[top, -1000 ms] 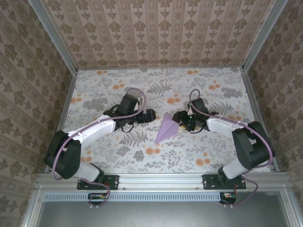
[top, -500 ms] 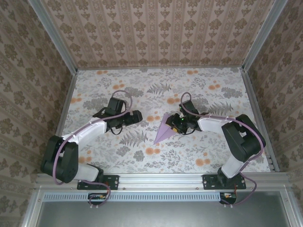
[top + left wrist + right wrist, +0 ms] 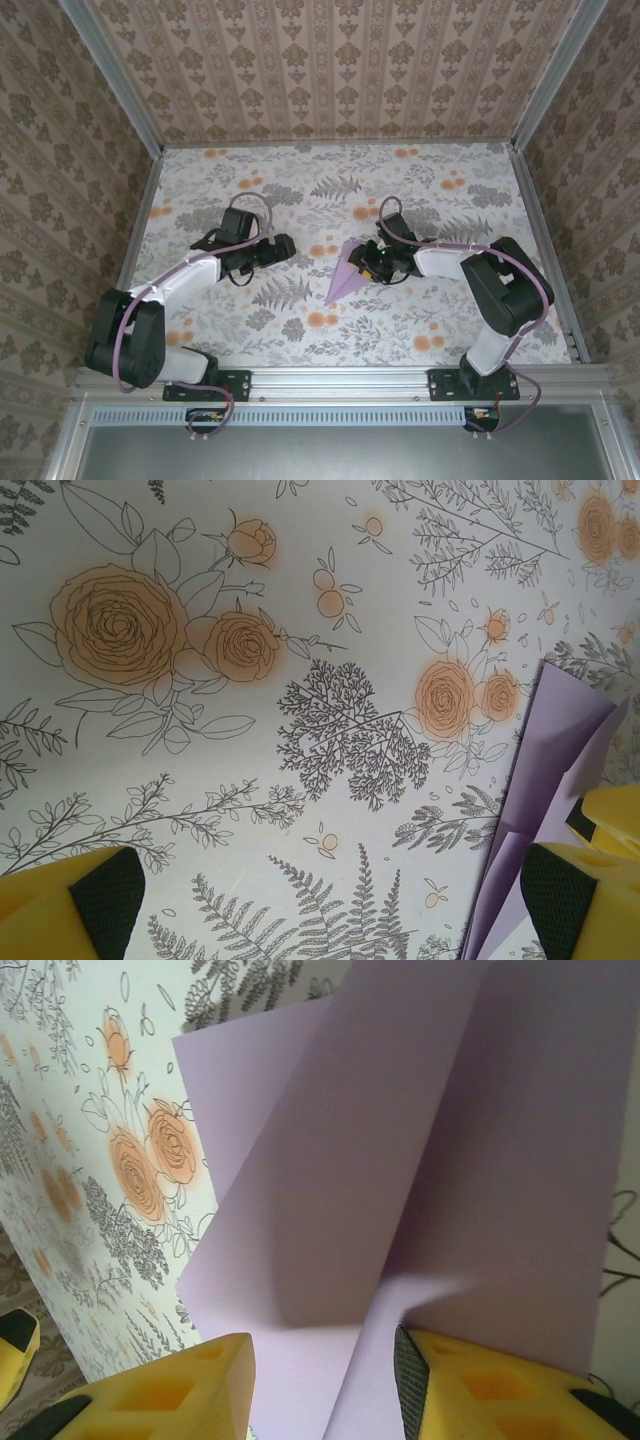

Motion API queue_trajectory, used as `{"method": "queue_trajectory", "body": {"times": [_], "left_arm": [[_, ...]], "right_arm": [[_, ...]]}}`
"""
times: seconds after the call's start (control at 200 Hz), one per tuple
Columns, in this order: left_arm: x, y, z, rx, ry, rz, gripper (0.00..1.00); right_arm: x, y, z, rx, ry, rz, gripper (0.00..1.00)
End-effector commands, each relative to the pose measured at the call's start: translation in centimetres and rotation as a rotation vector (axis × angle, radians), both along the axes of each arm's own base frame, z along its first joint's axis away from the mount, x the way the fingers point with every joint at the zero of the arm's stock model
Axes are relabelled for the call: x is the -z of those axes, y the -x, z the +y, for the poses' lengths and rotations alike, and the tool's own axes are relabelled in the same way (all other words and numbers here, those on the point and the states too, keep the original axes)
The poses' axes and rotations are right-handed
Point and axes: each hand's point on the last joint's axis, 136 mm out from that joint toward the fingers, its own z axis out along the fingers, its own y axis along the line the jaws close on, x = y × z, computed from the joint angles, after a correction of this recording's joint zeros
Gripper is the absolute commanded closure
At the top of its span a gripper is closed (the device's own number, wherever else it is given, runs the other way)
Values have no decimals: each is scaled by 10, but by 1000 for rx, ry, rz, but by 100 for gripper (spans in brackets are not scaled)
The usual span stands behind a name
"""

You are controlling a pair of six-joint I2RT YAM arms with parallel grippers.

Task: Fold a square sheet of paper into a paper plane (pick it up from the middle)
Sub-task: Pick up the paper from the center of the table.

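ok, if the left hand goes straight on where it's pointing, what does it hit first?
Probably the folded lavender paper plane: it lies ahead of the left hand's right-side finger, while the centre line crosses bare floral tabletop.

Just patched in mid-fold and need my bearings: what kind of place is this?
Probably a lab test cell, not a home: patterned wallpaper panels set in an aluminium frame, with a floral tabletop boxed inside.

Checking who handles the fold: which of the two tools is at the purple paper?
The right tool: a flap of the paper plane stands between its open fingers. The left tool hovers apart, over bare tabletop.
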Motion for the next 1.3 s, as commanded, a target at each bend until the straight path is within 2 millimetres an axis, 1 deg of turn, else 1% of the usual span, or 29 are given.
{"method": "queue_trajectory", "body": {"times": [0.0,0.37,0.5,0.845,0.98,1.055,1.12,1.185,1.225,1.295], "left_arm": [[-4,5,1,13,13,-3,0],[-6,6,-5,35,46,2,0],[-6,7,-6,36,58,6,0],[-4,6,-8,36,85,20,0],[-5,7,-10,41,94,22,0],[-6,7,-11,44,105,23,0],[-9,8,-11,43,123,24,0],[-14,9,-12,38,158,32,0],[-20,11,-15,39,201,38,0],[-38,16,-24,63,303,27,0]], "right_arm": [[-6,-7,15,-19,-48,-9,61],[-12,-10,27,-45,-112,-56,63],[-13,-9,32,-57,-133,-88,65],[1,5,43,-81,-114,-100,67],[5,6,46,-83,-107,-102,73],[5,5,47,-81,-110,-115,82],[1,1,47,-84,-108,-144,87],[-10,-3,47,-97,-107,-189,91],[-20,-7,48,-110,-113,-223,92],[-41,-13,51,-144,-145,-292,94]]}}
